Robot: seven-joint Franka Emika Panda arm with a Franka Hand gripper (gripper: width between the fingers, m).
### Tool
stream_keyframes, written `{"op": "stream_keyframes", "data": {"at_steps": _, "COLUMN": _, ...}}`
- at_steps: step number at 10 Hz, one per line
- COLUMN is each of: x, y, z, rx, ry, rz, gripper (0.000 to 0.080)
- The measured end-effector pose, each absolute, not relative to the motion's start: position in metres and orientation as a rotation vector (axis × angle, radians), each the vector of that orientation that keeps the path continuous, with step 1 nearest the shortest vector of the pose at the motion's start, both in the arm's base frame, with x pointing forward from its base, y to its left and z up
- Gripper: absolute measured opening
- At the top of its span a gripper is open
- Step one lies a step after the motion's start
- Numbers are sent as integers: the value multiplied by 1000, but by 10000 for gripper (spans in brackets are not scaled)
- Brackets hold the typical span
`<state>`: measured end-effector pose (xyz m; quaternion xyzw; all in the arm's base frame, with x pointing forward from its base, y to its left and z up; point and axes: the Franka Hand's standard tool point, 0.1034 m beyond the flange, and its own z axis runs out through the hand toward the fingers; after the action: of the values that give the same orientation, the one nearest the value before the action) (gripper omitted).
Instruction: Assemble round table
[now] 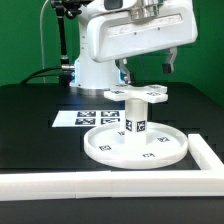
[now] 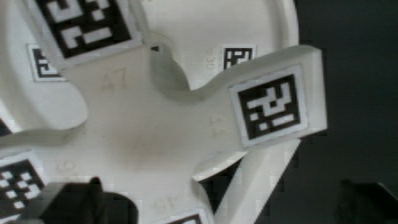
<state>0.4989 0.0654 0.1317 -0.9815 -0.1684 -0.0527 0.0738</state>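
Note:
The large round disc (image 1: pixel 135 150) lies flat on the black table. The short post (image 1: pixel 137 122) stands upright at its centre, with the small cross-shaped piece (image 1: pixel 135 95) on top of it. My gripper (image 1: pixel 147 68) hangs just above the cross-shaped piece, its fingers spread apart and holding nothing. In the wrist view the cross-shaped piece (image 2: pixel 143 120) fills the frame with its tagged arms. The disc (image 2: pixel 249 25) shows below it, and a dark fingertip (image 2: pixel 71 205) sits at the frame's edge.
The marker board (image 1: pixel 85 117) lies flat behind the disc on the exterior view's left. The long white border rail (image 1: pixel 100 180) runs along the front and turns back at the exterior view's right. The arm's base stands at the rear.

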Motion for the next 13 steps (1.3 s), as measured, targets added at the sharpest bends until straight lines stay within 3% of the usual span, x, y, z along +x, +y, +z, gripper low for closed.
{"op": "stream_keyframes", "data": {"at_steps": 6, "x": 501, "y": 56, "z": 132, "rx": -2701, "ry": -1469, "rz": -173, "gripper": 648}}
{"op": "stream_keyframes", "data": {"at_steps": 13, "x": 500, "y": 52, "z": 117, "rx": -2530, "ry": -1772, "rz": -144, "gripper": 648}}
